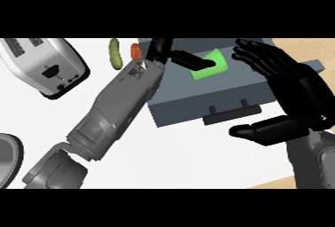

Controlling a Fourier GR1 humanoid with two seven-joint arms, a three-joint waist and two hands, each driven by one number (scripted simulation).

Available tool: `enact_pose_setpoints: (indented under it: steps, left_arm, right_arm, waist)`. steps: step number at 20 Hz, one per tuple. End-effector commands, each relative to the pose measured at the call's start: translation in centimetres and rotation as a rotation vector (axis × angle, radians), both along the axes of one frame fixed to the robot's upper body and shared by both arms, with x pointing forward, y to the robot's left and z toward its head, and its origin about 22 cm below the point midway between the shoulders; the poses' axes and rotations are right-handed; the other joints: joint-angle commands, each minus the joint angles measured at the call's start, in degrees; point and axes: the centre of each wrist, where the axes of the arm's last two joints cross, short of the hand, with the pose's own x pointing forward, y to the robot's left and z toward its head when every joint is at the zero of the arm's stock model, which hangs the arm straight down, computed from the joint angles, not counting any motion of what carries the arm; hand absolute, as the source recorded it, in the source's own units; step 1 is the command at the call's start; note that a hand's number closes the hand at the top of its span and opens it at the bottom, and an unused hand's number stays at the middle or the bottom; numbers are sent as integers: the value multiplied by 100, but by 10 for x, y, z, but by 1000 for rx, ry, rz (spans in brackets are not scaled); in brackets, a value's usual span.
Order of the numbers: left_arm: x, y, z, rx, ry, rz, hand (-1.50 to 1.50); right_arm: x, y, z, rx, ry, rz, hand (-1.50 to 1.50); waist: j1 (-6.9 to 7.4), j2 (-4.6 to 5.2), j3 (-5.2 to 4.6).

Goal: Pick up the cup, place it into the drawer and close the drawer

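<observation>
The grey drawer (196, 99) stands pulled open at the upper middle, its dark handle (229, 113) facing me. A bright green cup (216, 67) sits inside it near the back. My left forearm reaches diagonally up from the lower left. My left hand (162, 48) is at the drawer's back left corner, with a dark finger (188, 59) laid over the cup's left side. The rest of that hand is mostly hidden. My right hand (297, 91) is open at the drawer's right side, fingers up and thumb (262, 131) below the drawer's front corner.
A silver toaster (42, 66) stands at the upper left. A green pickle (116, 53) and a red-orange vegetable (136, 50) lie just left of the drawer. A grey container (6, 159) shows at the left edge. White counter (183, 155) lies in front of the drawer.
</observation>
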Motion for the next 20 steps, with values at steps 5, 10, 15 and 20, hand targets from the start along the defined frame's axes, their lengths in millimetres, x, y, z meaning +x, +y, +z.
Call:
enact_pose_setpoints:
  steps: [5, 10, 15, 20]
  left_arm:
    - [-1, -6, 19, -244, -114, -15, -150]
    - [-1, 1, 5, -281, -126, 55, -150]
    - [-1, 8, -9, -295, -86, 116, -150]
    - [-7, 15, -27, -351, -106, 77, -150]
  right_arm:
    - [-3, 16, -8, -164, 81, 332, 150]
    - [-9, 3, -12, -514, 147, 345, 150]
    - [-26, 4, -22, -753, 80, 208, -150]
    - [-17, 14, -76, -821, 144, 81, -150]
  waist:
    - [189, -86, -10]
    - [459, -162, -10]
    - [658, -200, -1]
    - [1024, -214, -2]
